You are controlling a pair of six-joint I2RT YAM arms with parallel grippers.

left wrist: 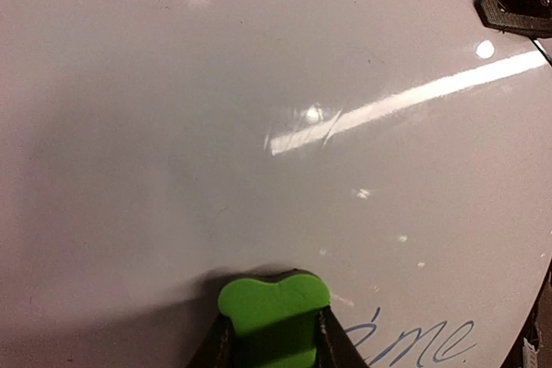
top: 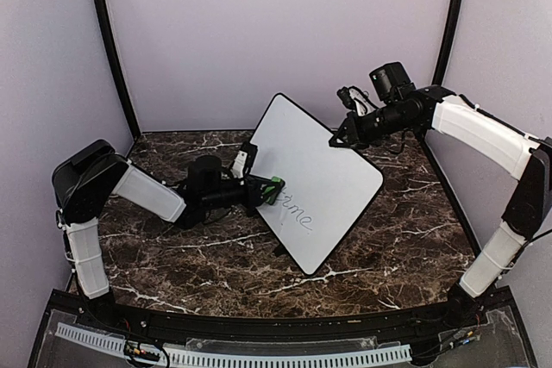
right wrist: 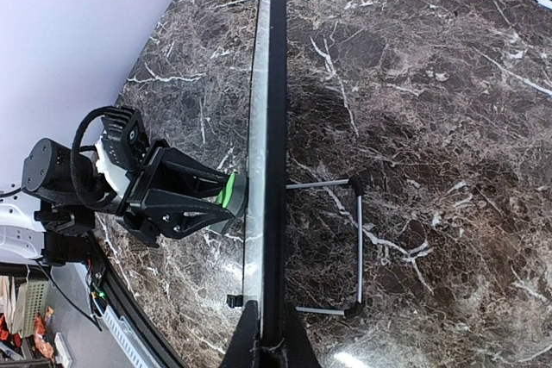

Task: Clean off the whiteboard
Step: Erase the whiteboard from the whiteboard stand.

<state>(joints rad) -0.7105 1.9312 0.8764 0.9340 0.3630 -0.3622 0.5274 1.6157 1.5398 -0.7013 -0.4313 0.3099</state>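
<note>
The whiteboard (top: 319,174) stands tilted on the marble table, with dark handwriting (top: 297,217) near its lower edge. My left gripper (top: 266,190) is shut on a green eraser (top: 274,189) and presses it against the board's face, just left of the writing. In the left wrist view the eraser (left wrist: 274,312) sits between my fingers, the writing (left wrist: 423,342) to its right. My right gripper (top: 338,138) is shut on the board's top edge. The right wrist view looks down that edge (right wrist: 269,170), with the left gripper (right wrist: 226,194) and eraser (right wrist: 228,191) on the left side.
A wire stand (right wrist: 355,247) props the board from behind. Purple walls enclose the marble table (top: 172,256) at the back and sides. A black rail (top: 259,338) with a white strip runs along the near edge.
</note>
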